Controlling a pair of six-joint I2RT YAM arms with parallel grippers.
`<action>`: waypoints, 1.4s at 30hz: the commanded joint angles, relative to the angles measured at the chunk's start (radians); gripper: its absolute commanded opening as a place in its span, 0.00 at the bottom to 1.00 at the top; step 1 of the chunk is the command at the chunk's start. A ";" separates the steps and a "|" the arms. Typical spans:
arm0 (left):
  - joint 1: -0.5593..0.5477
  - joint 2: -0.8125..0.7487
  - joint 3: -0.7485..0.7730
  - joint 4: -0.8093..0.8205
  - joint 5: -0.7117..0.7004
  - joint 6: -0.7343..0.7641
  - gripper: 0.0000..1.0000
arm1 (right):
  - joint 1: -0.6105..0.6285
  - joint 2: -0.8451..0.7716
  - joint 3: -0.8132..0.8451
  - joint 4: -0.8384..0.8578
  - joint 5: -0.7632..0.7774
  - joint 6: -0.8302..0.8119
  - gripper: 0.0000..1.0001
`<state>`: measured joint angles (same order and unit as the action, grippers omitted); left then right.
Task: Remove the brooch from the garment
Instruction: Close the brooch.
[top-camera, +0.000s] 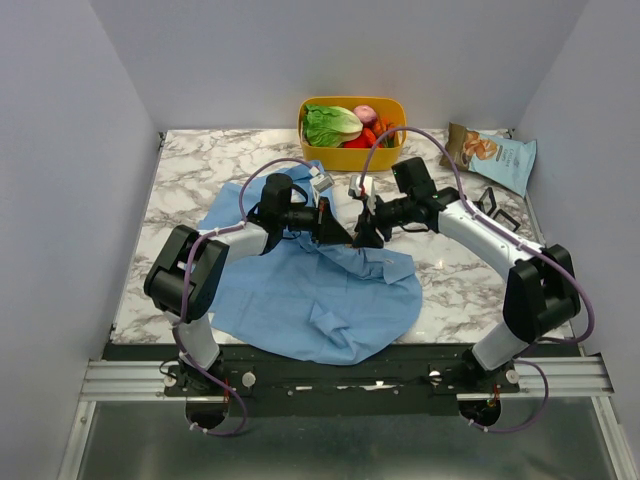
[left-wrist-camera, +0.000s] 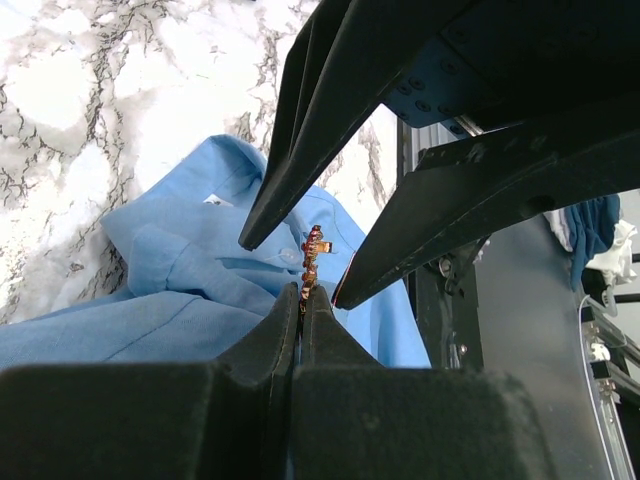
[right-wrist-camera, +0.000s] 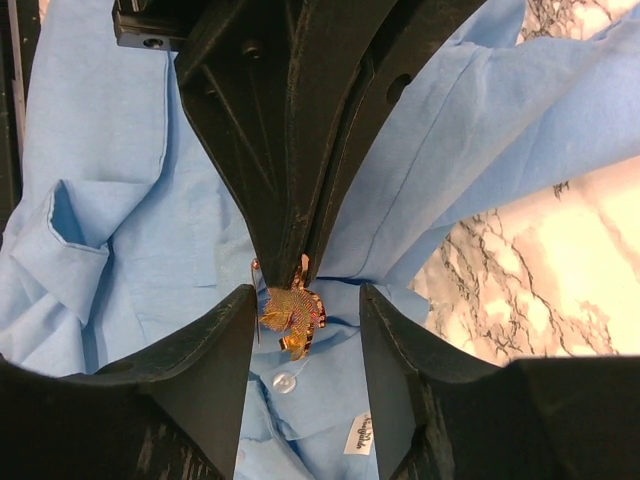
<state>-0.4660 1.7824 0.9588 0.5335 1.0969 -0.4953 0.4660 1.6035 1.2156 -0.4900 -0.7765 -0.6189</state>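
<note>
**Brooch held above the light-blue garment**

The garment lies spread and rumpled on a marble table, and both arms meet over its far middle part. The brooch, a small tan-gold ornament with dark red beads, is held in the left gripper's fingertips above the garment's front placket, with a white button just beneath it and a small white label a little further along the same strip of cloth.

The left gripper has its fingers pressed tightly together, with the brooch between the tips. In the left wrist view the brooch stands up right out of the seam between them.

The right gripper stands parted at a middling width, one finger on each side of the brooch. The brooch lies closer to one finger, and the jaws hold nothing.

Beyond the garment's far edge stands a yellow basket of vegetables. Off the garment's far right corner lies a snack bag.
</note>
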 joint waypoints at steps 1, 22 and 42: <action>-0.002 0.002 0.021 0.020 0.017 -0.003 0.00 | 0.003 0.030 0.032 -0.036 -0.024 -0.016 0.53; -0.002 0.002 0.015 0.042 0.023 -0.017 0.00 | 0.003 0.026 0.036 0.005 0.043 0.033 0.43; -0.003 0.009 0.011 0.091 0.055 -0.060 0.00 | -0.150 0.075 0.117 -0.102 -0.360 0.131 0.64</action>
<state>-0.4660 1.7847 0.9588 0.5976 1.1175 -0.5453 0.3126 1.6497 1.3193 -0.5922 -1.0740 -0.5373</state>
